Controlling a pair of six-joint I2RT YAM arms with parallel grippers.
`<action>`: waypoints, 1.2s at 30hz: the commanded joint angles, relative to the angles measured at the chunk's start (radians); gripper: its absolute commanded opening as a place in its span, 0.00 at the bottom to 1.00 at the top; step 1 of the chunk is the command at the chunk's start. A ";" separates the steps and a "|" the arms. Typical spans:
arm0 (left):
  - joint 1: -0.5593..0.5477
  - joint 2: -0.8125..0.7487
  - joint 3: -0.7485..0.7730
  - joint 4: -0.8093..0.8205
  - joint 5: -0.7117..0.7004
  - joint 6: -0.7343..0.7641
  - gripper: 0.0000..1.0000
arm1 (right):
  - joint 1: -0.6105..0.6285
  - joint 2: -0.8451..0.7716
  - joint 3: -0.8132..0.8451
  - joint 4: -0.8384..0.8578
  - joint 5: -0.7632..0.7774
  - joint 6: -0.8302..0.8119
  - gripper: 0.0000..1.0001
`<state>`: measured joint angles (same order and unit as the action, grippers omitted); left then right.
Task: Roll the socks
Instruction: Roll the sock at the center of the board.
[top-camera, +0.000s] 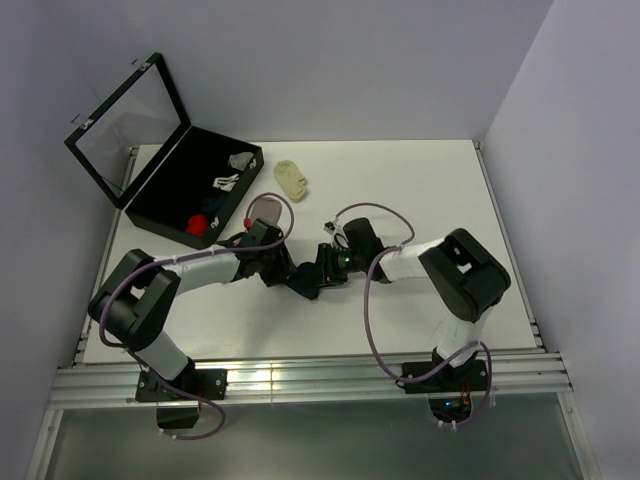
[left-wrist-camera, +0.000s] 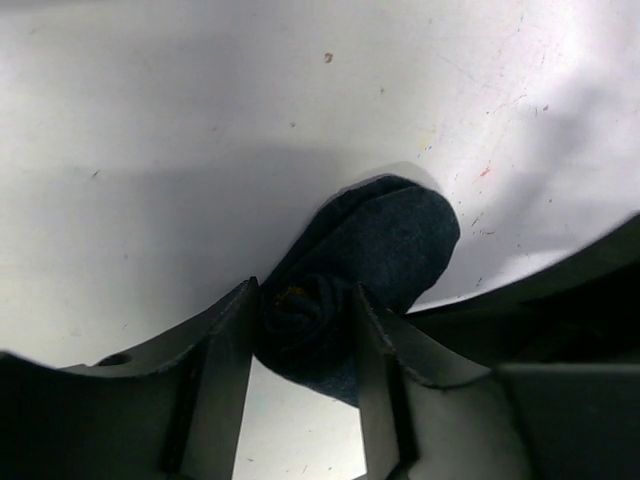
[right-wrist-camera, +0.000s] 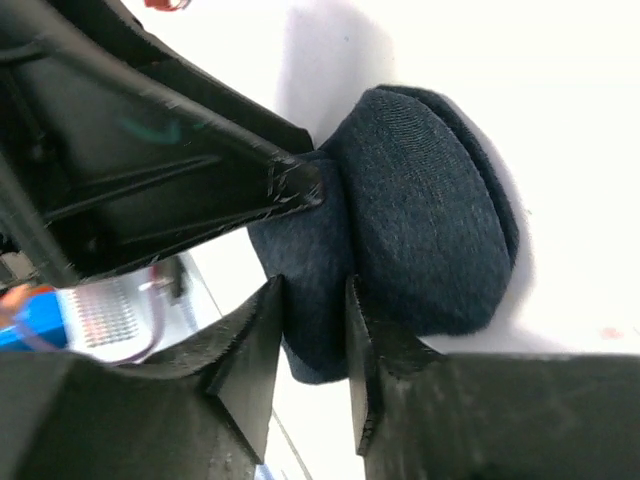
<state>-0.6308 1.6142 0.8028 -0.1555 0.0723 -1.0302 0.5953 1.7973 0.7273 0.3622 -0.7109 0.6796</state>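
Two sets of jaws, left and right, pinch the half-rolled navy sock (left-wrist-camera: 385, 240) on the worktop (left-wrist-camera: 150, 120); uneven tugging could pull the coil loose.

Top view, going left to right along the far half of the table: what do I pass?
Open black case → dusty-pink sock → pale-yellow sock.

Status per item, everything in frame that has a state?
Left gripper: shut on navy sock.
Right gripper: shut on navy sock.
Navy sock: partly rolled, pinched by both.
Case: lid open.
Pink sock: unrolled, beside case.
Yellow sock: unrolled, loose on table.
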 joint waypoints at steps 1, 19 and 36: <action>-0.009 0.053 0.042 -0.114 -0.057 0.079 0.46 | 0.035 -0.113 0.021 -0.170 0.216 -0.153 0.41; -0.033 0.167 0.190 -0.185 -0.042 0.194 0.40 | 0.452 -0.216 0.129 -0.355 1.002 -0.498 0.48; -0.037 0.115 0.202 -0.220 -0.060 0.205 0.42 | 0.521 -0.010 0.095 -0.373 1.107 -0.423 0.00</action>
<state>-0.6598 1.7458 0.9993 -0.2935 0.0444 -0.8562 1.1236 1.7241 0.8742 0.0322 0.4397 0.2024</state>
